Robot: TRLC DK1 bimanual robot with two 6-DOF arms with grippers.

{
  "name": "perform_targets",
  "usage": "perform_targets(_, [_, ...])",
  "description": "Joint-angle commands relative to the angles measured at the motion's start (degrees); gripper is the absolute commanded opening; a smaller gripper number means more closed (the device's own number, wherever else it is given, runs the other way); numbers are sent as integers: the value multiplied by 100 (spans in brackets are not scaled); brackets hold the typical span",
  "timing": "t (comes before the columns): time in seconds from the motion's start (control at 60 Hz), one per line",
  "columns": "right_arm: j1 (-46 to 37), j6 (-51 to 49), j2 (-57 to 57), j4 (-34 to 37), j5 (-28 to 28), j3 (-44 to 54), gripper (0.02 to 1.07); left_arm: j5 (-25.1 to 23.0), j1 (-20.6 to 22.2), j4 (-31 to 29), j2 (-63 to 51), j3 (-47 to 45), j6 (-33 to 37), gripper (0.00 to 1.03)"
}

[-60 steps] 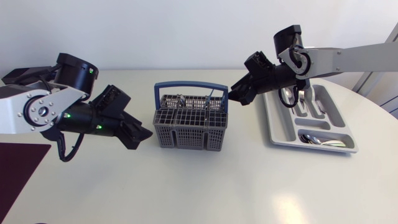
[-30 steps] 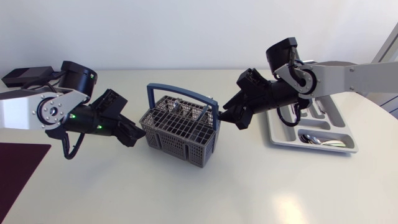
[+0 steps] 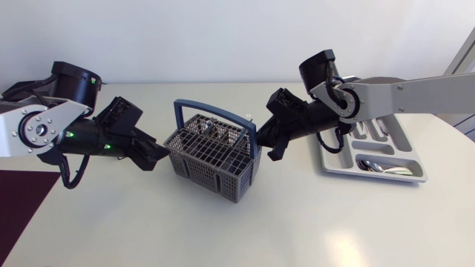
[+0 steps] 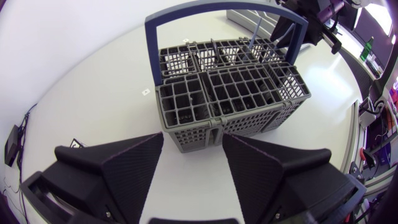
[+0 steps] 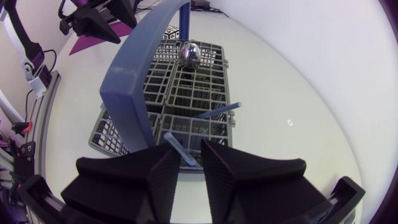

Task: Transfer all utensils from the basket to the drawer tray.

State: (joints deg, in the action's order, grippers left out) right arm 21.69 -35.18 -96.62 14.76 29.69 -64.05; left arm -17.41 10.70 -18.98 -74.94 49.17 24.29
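At the middle of the surface [image 3: 312, 222] sits your basket [image 3: 215, 178], turned askew, its blue carry handle [image 5: 134, 74] arching upright. Your left claw [image 3: 154, 156] hovers just off the basket's near end, spread wide and gripping nothing. From the other side, your right claw [image 3: 266, 146] is right at the basket's rim, and a blue utensil handle [image 5: 177, 149] runs straight into it. Whether it's clamped, you can't tell from here. A spoon [image 5: 189, 53] stands in a far compartment, bowl up, and another blue handle [image 5: 217, 111] leans across the grid. Over by your right arm, the drawer tray [image 3: 349, 172] lies flat with cutlery [image 3: 380, 167] in its front slot.
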Motion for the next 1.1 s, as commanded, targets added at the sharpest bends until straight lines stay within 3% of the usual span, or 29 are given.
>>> perform_targets(0.0, [28, -50, -94, -26, -78, -81, 12, 27, 46, -106, 120, -21, 128, 68])
perform_targets(0.367, [2, -15, 407, 299, -130, -134, 8, 36, 266, -229, 260, 58, 84, 68])
perform_targets(0.833, [28, 152, 1541, 1459, -253, -775, 8, 194, 539, -273, 383, 5, 67, 68])
perform_targets(1.083, [-956, 143, 1840, 2364, 168, -1391, 8, 194, 582, -255, 401, -12, 75, 68])
